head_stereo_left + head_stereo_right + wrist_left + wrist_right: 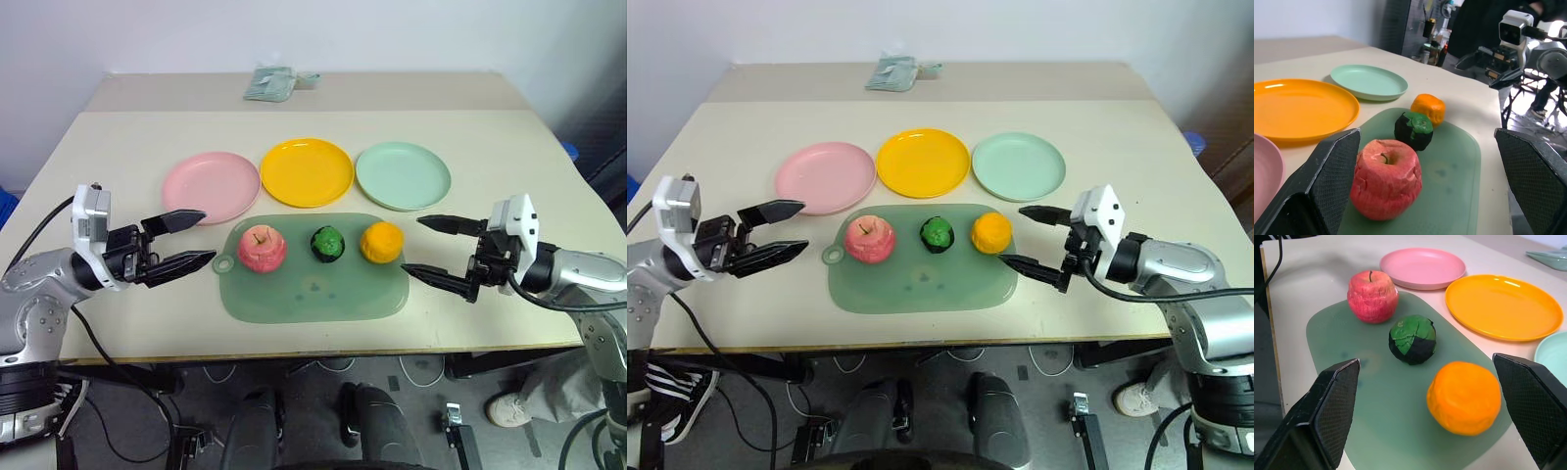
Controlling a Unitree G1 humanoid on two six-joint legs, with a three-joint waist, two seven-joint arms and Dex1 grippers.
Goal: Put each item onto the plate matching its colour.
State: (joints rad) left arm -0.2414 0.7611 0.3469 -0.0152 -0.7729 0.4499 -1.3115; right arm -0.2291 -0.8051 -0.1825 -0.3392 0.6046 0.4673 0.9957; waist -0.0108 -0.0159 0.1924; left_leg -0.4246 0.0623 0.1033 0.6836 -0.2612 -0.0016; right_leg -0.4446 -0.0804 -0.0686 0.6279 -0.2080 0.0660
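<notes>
Three items — apple [262, 248], green ball [327, 244], orange [381, 242] — are still being left unplaced on the mat [313, 289], while both pincers, left [182, 241] and right [431, 248], are being held spread and empty.

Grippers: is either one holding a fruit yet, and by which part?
Nothing is held. The left gripper and right gripper are open beside the mat; apple, green ball and orange sit on it.

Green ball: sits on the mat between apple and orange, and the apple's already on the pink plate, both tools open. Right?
Not quite. The apple is not on the pink plate; it lies on the mat beside the green ball, as the left eye view shows. The rest holds: the ball is between apple and orange, and the left tool and right tool are open.
</notes>
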